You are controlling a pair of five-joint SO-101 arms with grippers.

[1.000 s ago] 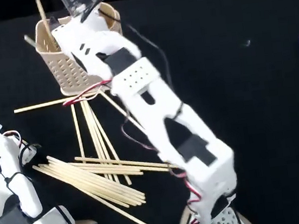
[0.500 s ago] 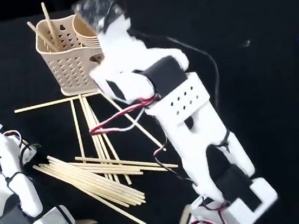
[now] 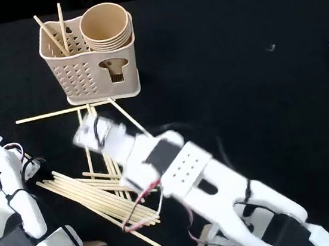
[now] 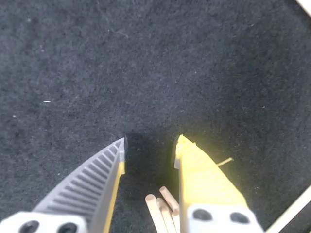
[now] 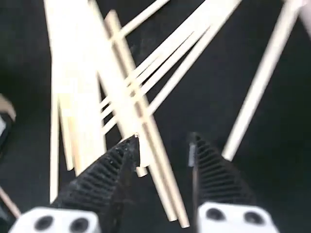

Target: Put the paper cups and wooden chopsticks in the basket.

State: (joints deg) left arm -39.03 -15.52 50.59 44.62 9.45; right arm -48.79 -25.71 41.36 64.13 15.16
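Thin, pale wooden chopsticks (image 3: 95,197) lie crisscrossed near the perforated beige basket (image 3: 84,79).

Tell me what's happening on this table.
The basket holds a stack of cups and two chopsticks. Many more lie in a loose pile on the table. The right gripper hangs open just above that pile, holding nothing. The left gripper is open too, over a few chopstick ends.
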